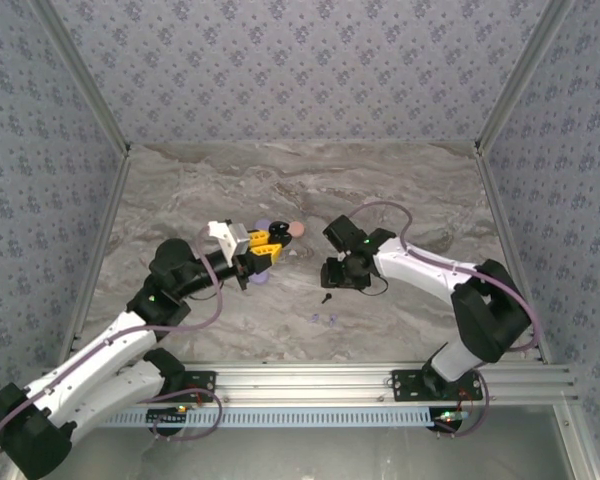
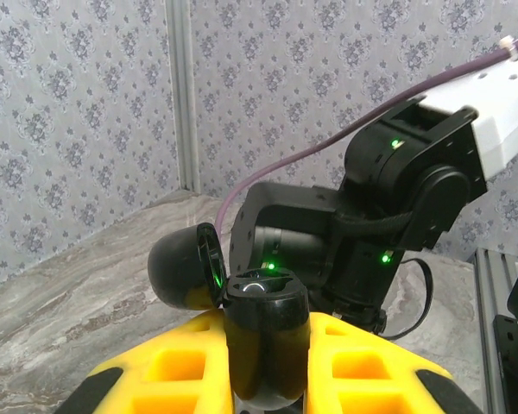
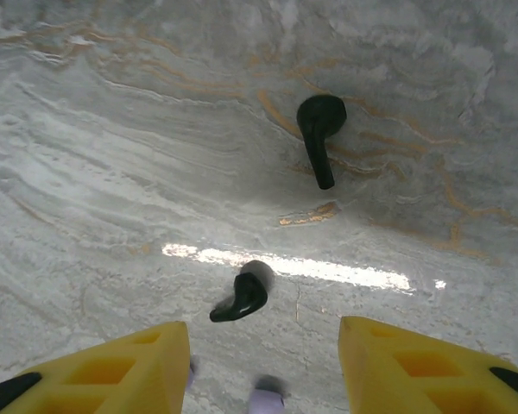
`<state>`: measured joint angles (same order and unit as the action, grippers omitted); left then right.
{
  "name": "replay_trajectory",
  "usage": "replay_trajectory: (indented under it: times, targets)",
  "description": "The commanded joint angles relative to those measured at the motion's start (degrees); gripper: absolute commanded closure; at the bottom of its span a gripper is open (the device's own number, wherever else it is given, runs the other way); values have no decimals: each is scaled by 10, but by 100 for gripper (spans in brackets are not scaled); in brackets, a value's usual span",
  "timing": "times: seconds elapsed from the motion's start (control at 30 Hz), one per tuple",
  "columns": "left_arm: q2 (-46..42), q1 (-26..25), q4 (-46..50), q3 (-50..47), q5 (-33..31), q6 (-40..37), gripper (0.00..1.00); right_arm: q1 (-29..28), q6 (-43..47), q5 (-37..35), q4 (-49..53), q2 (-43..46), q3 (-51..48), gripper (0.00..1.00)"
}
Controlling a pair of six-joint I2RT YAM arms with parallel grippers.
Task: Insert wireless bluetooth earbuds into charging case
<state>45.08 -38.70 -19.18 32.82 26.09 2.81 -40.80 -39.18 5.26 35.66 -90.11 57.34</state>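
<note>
Presently clamps open black case (image 2: pixel 264 302) in left gripper (image 2: pixel 268 366); hangs right gripper (image 3: pixel 263 366), jaws apart, over black earbud (image 3: pixel 242 300), second earbud (image 3: pixel 319 129) at 12 o'clock.

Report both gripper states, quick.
Left gripper: shut on the open black charging case.
Right gripper: open, holding nothing.

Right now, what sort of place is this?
Probably a purpose-built robot test cell: wallpapered panels box in a marble-look tabletop, and the left arm and right arm are bolted to an aluminium rail.
</note>
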Motion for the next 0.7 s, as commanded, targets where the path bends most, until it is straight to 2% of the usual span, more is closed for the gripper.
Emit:
replay_trajectory:
  times: [0.0, 0.67]
  targets:
    - [-15, -3, 0, -5, 2, -10, 100, -10, -35, -4, 4, -37, 16, 52]
    - [-21, -3, 9, -8, -5, -19, 100, -31, -37, 9, 8, -112, 42, 62]
